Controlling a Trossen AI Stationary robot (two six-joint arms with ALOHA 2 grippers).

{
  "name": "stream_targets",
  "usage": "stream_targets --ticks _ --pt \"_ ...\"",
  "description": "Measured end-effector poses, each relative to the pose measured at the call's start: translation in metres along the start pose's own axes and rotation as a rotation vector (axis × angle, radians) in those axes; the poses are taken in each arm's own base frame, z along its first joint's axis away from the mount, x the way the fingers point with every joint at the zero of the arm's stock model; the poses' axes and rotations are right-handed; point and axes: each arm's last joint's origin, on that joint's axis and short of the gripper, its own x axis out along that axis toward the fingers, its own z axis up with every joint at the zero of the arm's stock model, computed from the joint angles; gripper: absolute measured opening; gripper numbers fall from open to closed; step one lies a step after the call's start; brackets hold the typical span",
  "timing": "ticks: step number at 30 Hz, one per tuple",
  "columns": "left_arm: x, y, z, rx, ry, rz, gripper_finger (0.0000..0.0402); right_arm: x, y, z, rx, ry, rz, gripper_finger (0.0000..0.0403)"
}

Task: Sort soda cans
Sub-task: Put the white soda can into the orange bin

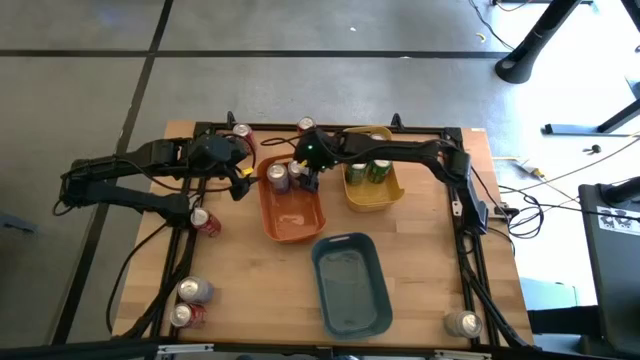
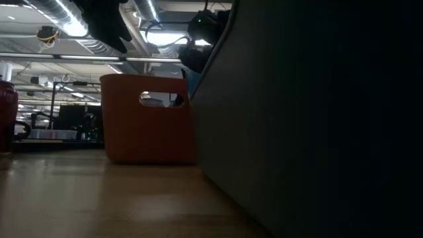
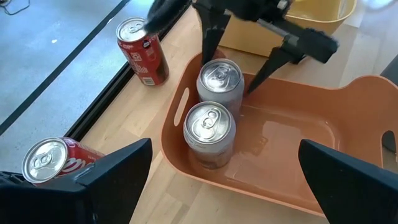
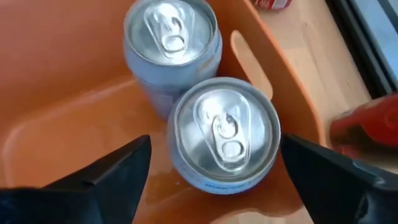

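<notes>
Now, a silver can goes into the orange bin.
Right gripper [image 3: 239,74] straddles the far silver can [image 3: 219,81] with fingers spread clear of it, inside the orange bin [image 3: 292,180]; the second silver can [image 3: 210,132] touches it. Left gripper [image 1: 243,180] waits wide open beside the bin. Lifting out crookedly could topple both cans.

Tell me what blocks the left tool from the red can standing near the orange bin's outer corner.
Nothing visible. The left tool is open, and the red can stands on bare wood outside the orange bin. The right tool is over a silver can inside.
</notes>
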Motion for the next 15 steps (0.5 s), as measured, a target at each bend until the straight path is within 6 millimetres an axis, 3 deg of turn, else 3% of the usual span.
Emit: stream_targets --ticks 5,10,15 --pt "0.000 0.000 0.000 0.000 0.001 0.000 0.0390 -0.028 0.005 0.008 -0.008 -0.019 0.005 0.0361" --pt "0.000 0.000 0.000 -0.003 0.004 0.001 0.0390 -0.076 0.022 0.013 -0.029 -0.007 0.024 0.0362" --pt "0.000 0.000 -0.001 -0.005 0.007 0.001 0.0390 -0.120 0.046 0.007 -0.038 0.072 0.064 0.0362"
